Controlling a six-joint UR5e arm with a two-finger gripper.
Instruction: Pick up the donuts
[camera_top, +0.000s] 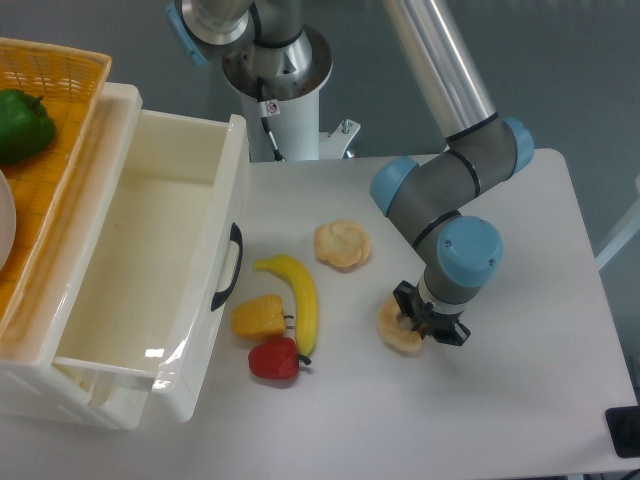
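Observation:
The donut (398, 330) is a pale yellow-tan ring lying right of the table's middle. Its right part is hidden under the gripper. My gripper (428, 322) points straight down onto the donut's right rim. Its black fingers (408, 300) are closed on that rim, and the donut looks slightly tilted. The grey and blue wrist covers most of the fingers from above.
A bun-like pastry (343, 244) lies up-left of the donut. A yellow banana (302, 298), a yellow pepper (259, 317) and a red pepper (274, 359) lie to the left. An open white drawer (190, 300) stands at the left, and an orange basket (60, 130) holding a green pepper (22, 125) is behind it.

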